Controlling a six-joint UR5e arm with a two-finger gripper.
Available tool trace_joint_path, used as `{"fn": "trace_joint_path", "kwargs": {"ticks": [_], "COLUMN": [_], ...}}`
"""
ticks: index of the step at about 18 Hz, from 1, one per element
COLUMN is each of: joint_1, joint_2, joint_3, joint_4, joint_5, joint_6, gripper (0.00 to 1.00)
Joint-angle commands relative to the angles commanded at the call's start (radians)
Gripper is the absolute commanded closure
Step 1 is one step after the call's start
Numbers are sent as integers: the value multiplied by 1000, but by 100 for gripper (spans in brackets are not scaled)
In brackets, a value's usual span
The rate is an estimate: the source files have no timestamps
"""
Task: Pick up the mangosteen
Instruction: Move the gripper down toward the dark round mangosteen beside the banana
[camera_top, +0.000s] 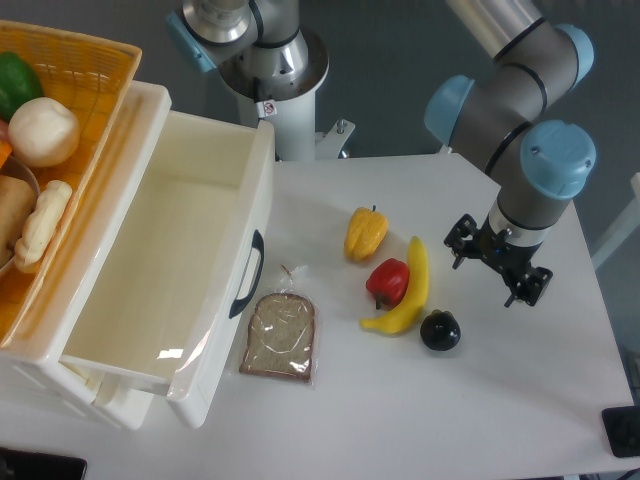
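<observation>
The mangosteen (440, 330) is a small glossy near-black round fruit. It sits on the white table (400, 420), just right of the banana's lower end. My gripper (498, 265) hangs from the blue-capped wrist, pointing down, above the table. It is up and to the right of the mangosteen and apart from it. Its dark jaws look spread apart and hold nothing.
A banana (408, 290), a red bell pepper (388, 281) and a yellow pepper (366, 233) lie left of the mangosteen. A bagged bread slice (281, 335) lies by the open white drawer (160, 260). A yellow basket (60, 120) of food stands at the far left.
</observation>
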Motion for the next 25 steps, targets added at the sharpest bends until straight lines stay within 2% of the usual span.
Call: {"fn": "trace_joint_path", "kwargs": {"ticks": [6,10,14,16,21,25], "joint_1": [0,0,-3,-5,-20,-37], "joint_2": [-14,-41,-86,-103,-126,-127], "joint_3": [-6,-37,-35,-25,-31,-32], "joint_4": [6,84,136,140,140,138], "joint_5": [-8,-52,-54,-54,-54,-58], "joint_6": [-15,-21,-145,-205,-221,-287], "gripper": [0,0,0,0,0,0]}}
